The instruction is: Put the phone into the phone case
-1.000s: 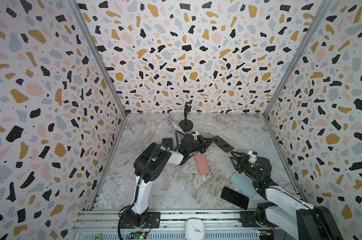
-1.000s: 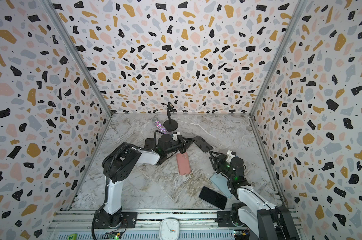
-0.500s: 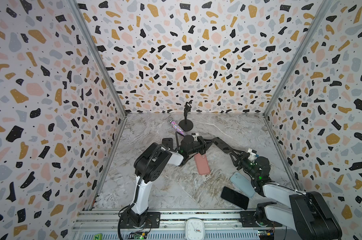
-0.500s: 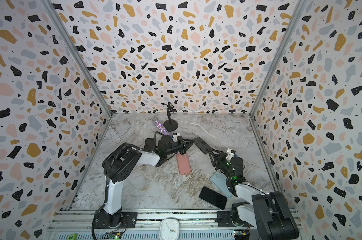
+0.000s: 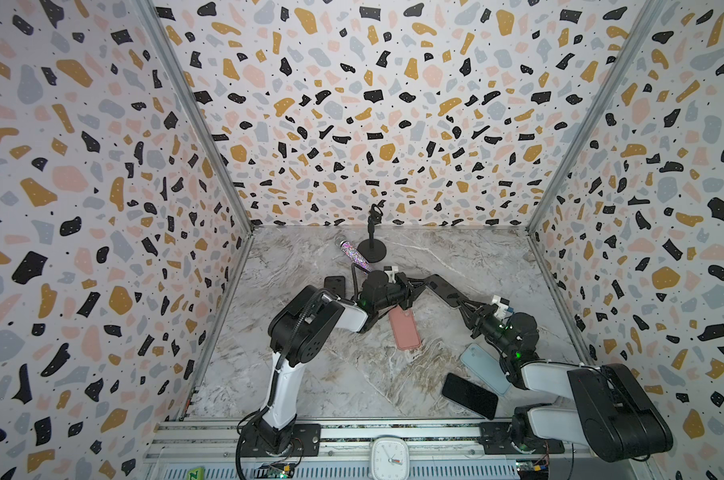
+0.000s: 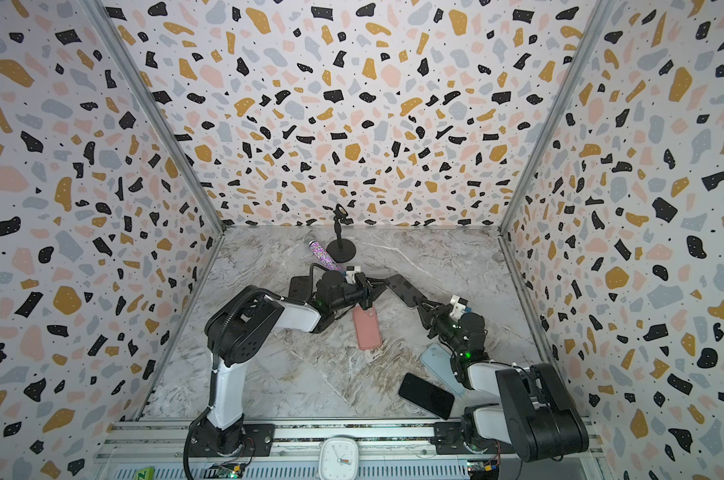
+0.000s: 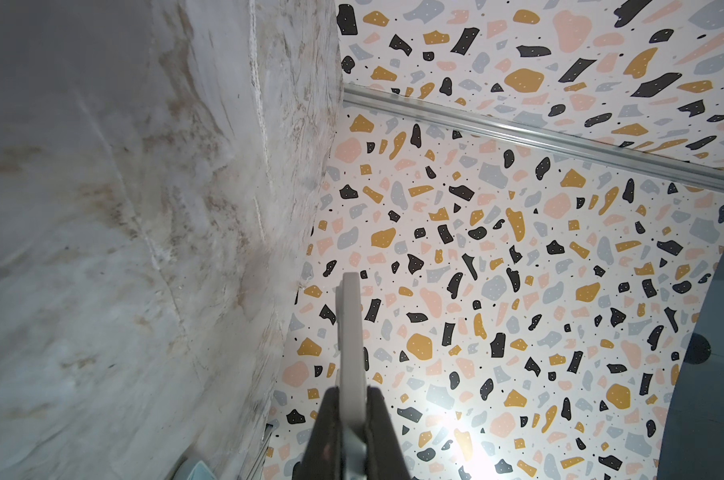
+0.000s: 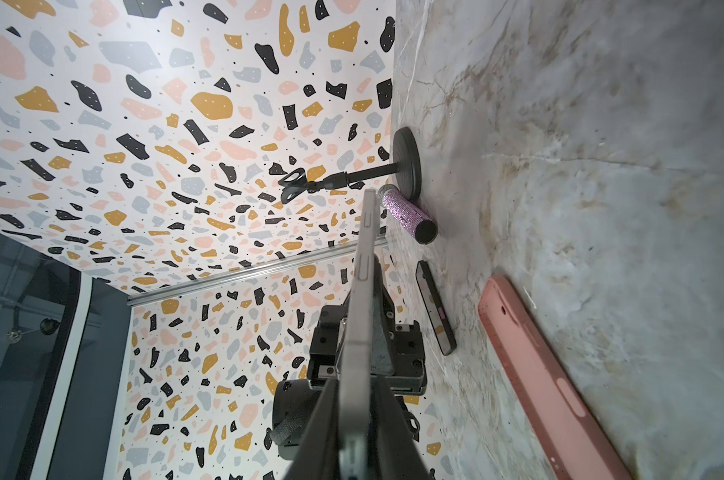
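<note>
A dark phone (image 5: 440, 288) (image 6: 402, 288) hangs in the air above the table, held at both ends. My left gripper (image 5: 414, 286) (image 6: 372, 291) is shut on one end, and my right gripper (image 5: 465, 308) (image 6: 421, 306) is shut on the other. Each wrist view shows the phone edge-on (image 7: 349, 328) (image 8: 362, 282), clamped between the left gripper's (image 7: 352, 390) and the right gripper's (image 8: 356, 382) jaws. The pink phone case (image 5: 404, 329) (image 6: 367, 328) (image 8: 539, 374) lies flat on the marble just below and in front of the held phone.
A light blue case (image 5: 483, 368) and a black phone (image 5: 469, 395) lie at the front right by the right arm. Another black phone (image 5: 335, 286) (image 8: 435, 307) lies behind the left arm. A glittery microphone (image 5: 355, 255) and a black stand (image 5: 371, 249) are at the back.
My right gripper has shut on the phone's free end. The left gripper has kept its hold.
</note>
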### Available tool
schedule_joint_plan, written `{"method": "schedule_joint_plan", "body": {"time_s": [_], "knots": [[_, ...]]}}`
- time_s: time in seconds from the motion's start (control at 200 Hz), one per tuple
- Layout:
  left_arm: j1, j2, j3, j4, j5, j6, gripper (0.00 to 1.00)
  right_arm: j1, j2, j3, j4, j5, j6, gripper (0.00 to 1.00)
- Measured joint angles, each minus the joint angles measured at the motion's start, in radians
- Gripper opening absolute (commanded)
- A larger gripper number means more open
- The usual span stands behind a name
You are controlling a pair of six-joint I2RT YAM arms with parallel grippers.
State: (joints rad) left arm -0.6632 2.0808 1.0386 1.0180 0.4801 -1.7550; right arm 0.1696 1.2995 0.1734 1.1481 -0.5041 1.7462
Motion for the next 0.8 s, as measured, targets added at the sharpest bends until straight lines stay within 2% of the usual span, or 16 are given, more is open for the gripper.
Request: {"method": "schedule_joint_plan", "body": {"time_s": [0.265, 0.33, 0.461, 0.526, 0.656, 0.801], "knots": [[0.000, -0.016, 0.000, -0.032, -0.010, 0.036, 0.00, 0.000, 0.047, 0.000, 0.043, -0.024, 0.012, 0.07], [0.001, -0.028, 0.000, -0.063, -0.011, 0.055, 0.10, -0.002, 0.053, 0.000, 0.048, -0.031, 0.012, 0.06], [0.001, -0.064, 0.001, -0.139, -0.009, 0.114, 0.38, -0.006, 0.058, 0.000, 0.049, -0.048, 0.014, 0.04], [0.003, -0.083, 0.003, -0.178, -0.005, 0.152, 0.45, -0.010, 0.063, 0.000, 0.048, -0.058, 0.014, 0.03], [0.029, -0.126, 0.004, -0.306, 0.013, 0.262, 0.50, -0.018, 0.079, 0.007, 0.050, -0.087, 0.014, 0.03], [0.103, -0.199, 0.047, -0.607, -0.027, 0.507, 0.52, -0.031, 0.082, 0.007, 0.048, -0.118, 0.007, 0.02]]}}
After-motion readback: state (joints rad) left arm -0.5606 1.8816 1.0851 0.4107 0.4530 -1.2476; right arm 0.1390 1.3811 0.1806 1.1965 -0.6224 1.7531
